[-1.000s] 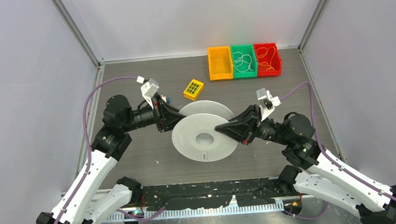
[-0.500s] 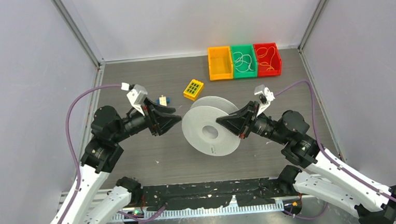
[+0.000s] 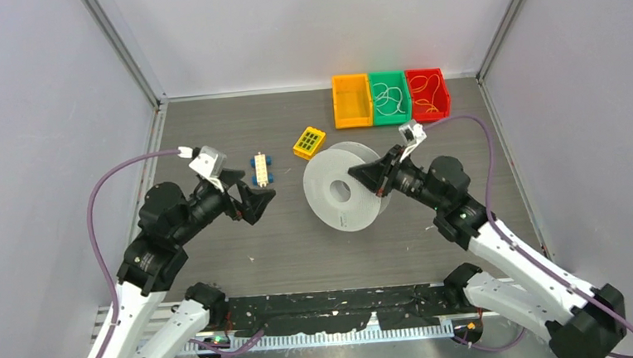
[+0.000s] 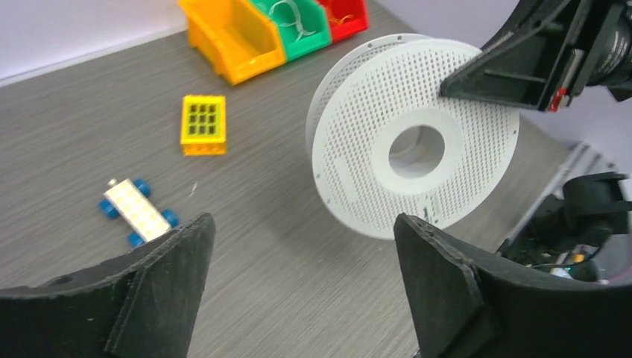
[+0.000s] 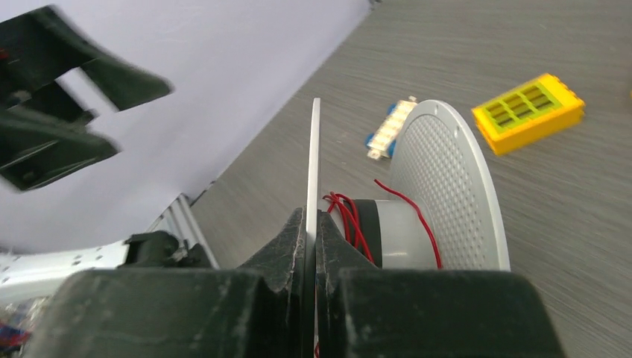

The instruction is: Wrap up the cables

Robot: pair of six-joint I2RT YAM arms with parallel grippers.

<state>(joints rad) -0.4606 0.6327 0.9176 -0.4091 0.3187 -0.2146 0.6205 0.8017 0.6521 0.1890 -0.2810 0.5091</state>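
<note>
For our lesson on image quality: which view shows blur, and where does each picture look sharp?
Right wrist: the left gripper at upper left is smeared, while the cable on the spool is sharp. Left wrist: spool crisp, near fingers soft and dark. Top: even light, faint shadows.

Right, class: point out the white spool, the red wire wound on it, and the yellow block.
white spool [image 4: 350, 142]: left wrist view, perforated front flange.
red wire [image 5: 352, 220]: right wrist view, strands on the hub.
yellow block [image 3: 309, 143]: top external view, its gridded top face.
</note>
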